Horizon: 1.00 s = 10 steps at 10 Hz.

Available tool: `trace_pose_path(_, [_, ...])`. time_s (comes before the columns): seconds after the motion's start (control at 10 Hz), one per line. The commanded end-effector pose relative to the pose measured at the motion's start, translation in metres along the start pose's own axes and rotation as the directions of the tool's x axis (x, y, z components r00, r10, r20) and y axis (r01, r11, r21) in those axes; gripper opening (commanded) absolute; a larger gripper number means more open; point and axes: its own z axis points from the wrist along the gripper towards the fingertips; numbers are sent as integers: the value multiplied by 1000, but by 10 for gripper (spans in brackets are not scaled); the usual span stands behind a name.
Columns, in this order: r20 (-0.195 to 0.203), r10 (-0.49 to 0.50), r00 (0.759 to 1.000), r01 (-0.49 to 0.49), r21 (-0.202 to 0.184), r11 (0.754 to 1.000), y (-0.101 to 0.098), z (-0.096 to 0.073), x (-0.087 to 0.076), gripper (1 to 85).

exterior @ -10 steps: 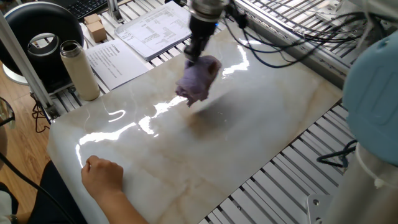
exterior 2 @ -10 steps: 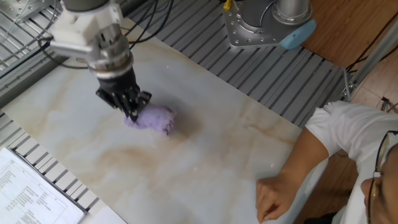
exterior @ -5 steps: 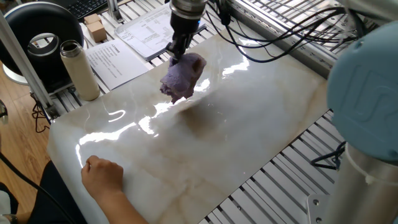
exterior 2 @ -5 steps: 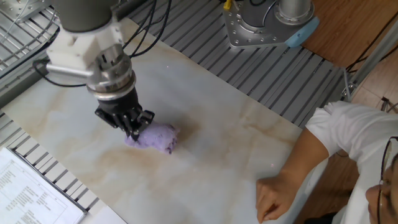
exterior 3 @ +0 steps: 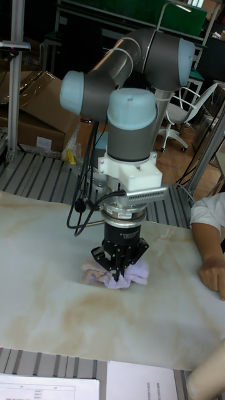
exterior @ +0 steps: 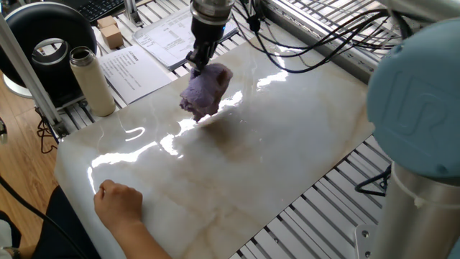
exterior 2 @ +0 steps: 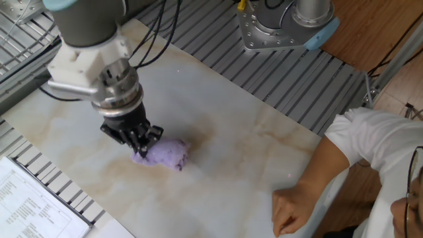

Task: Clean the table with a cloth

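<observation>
The cloth point(exterior: 205, 91) point(exterior 2: 163, 154) point(exterior 3: 129, 271) is a lumpy lavender rag held above the glossy cream marble table point(exterior: 287, 151) point(exterior 2: 225, 112) point(exterior 3: 44, 300). My gripper point(exterior: 197, 65) point(exterior 2: 139, 145) point(exterior 3: 118, 264) points straight down and is shut on the cloth's top, near the table side closest to the printed papers. The rag bunches out from the fingers toward the table's middle. A faint tan smear on the marble lies just beside the rag.
A person's hand point(exterior: 118, 203) point(exterior 2: 295, 208) point(exterior 3: 212, 275) rests on the table's edge. White printed sheets point(exterior: 158, 43) point(exterior 2: 33, 205), a beige flask point(exterior: 92, 80), a black round device point(exterior: 47, 47) and a small box point(exterior: 109, 31) lie on the ribbed frame. Cables point(exterior: 316, 36) run behind the arm.
My gripper has carried the cloth above the marble toward the edge by the printed papers. The person's hand has stayed put.
</observation>
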Motion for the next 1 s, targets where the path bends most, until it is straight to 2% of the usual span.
trace_pose_path(0.0, [27,13,1000,-12,-24,1000,-10,23,-1,13])
trace_pose_path(0.1, [39,14,999,-13,-42,999,-11,29,5,13])
trace_pose_path(0.3, [63,31,997,-29,-40,999,-18,49,23,13])
trace_pose_path(0.4, [70,35,997,-32,-39,999,-20,58,37,13])
trace_pose_path(0.5, [67,42,997,-39,-38,999,-20,61,56,13])
trace_pose_path(0.6, [56,45,997,-43,-32,999,-16,62,82,13])
trace_pose_path(0.9, [42,51,998,-52,16,999,-11,66,146,13])
